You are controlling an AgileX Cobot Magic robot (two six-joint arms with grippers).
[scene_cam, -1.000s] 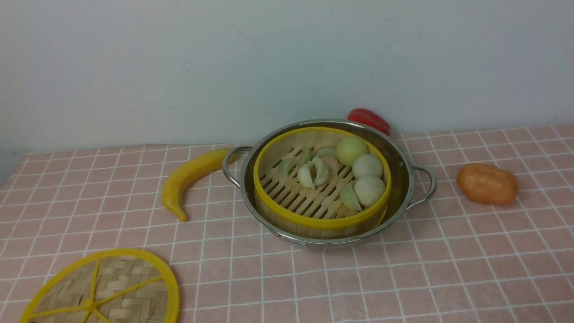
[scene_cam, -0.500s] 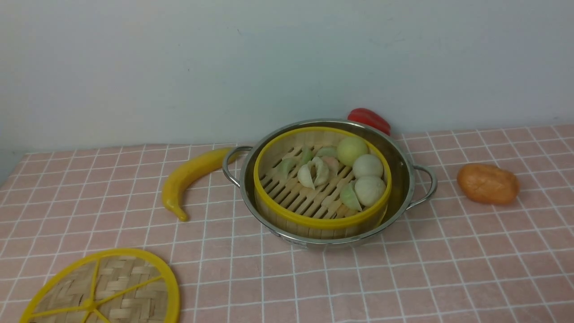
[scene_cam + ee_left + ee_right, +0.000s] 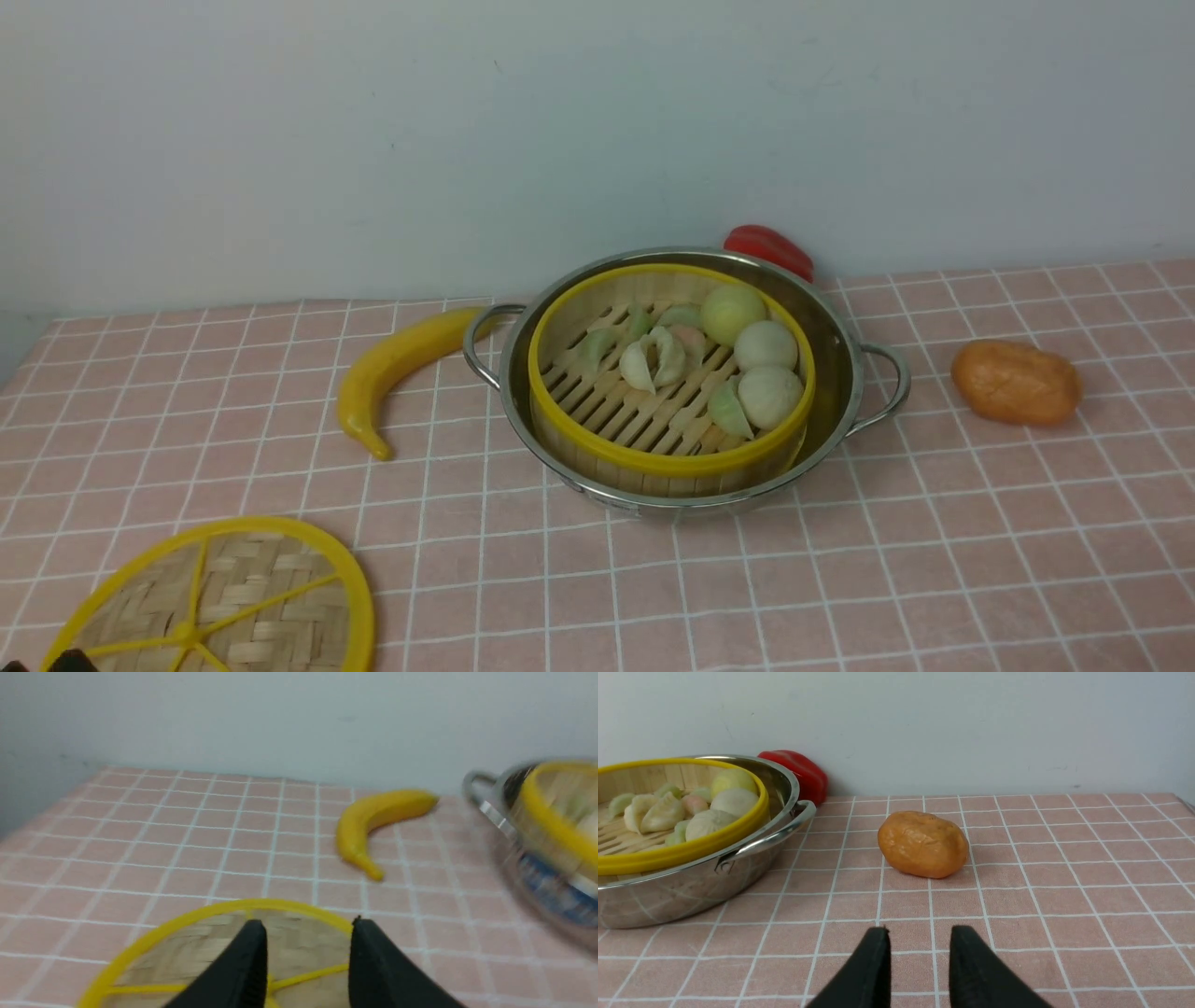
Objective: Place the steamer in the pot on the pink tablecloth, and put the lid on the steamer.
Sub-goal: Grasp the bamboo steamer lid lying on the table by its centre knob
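Front camera sits high on the robot's side of the pot [image 3: 834, 369], looking forward and down toward the wall behind it. It is far enough back to take in the whole pot and the pink tablecloth [image 3: 934, 560] on both sides. Left wrist camera rides low, left of the pot and nearer the robot, peering past the left gripper [image 3: 308, 926]. It catches only the pot's left-handle side, blurred. Right wrist camera sits low and close, right of the pot, looking past the right gripper [image 3: 919, 931]. All three share the pot. Front and left share the banana [image 3: 397, 369] left of the pot, and front and right share the orange lump [image 3: 1015, 383] on its right.
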